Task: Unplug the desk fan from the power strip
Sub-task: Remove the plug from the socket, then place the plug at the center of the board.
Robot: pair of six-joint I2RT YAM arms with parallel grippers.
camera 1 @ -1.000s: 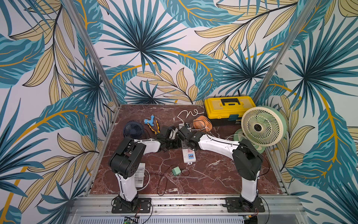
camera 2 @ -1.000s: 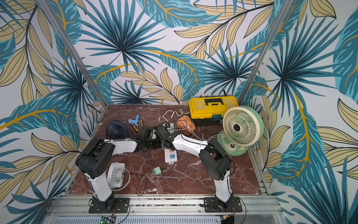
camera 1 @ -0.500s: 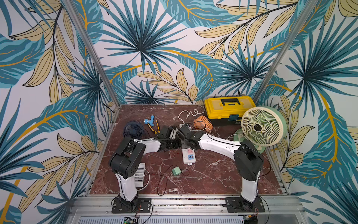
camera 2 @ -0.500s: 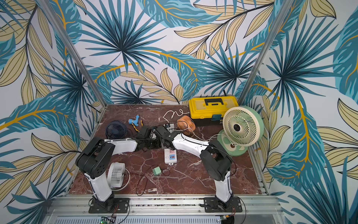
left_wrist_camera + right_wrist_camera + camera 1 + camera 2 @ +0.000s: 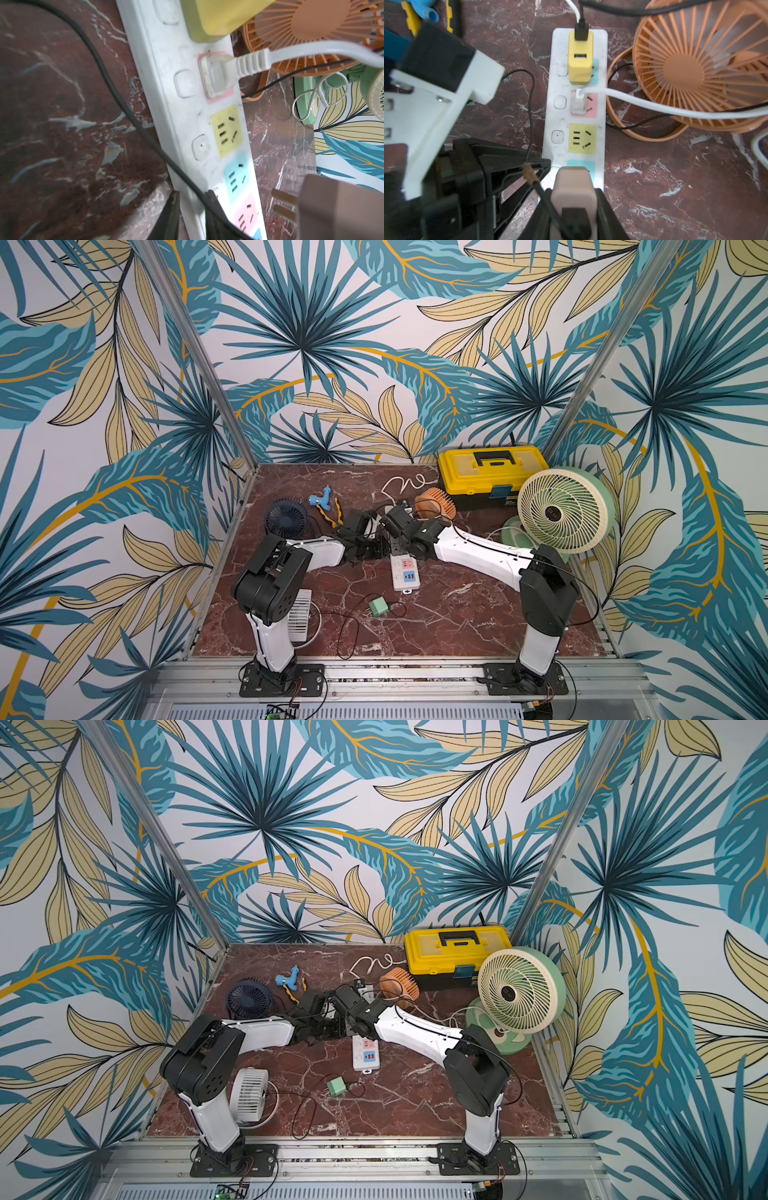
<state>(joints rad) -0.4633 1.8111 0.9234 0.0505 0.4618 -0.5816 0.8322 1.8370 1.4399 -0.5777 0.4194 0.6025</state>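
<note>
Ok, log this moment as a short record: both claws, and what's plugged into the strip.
right claw: shut on beige adapter, prongs clear of the power strip
left claw: open, astride the strip's long edge
plugged in: yellow charger in blue socket at cord end; white plug in pink socket
empty: yellow socket
next to strip: orange fan

Walls [image 5: 374,344] on 3 sides: tropical leaf wallpaper, teal + tan fronds w/ gold veins on pale bg. Alu corner posts [image 5: 199,352] slant up at back L & R. Red-brown marble tabletop [image 5: 457,614], white veining. Slotted alu rail [image 5: 395,668] along front edge. Light soft, even
</note>
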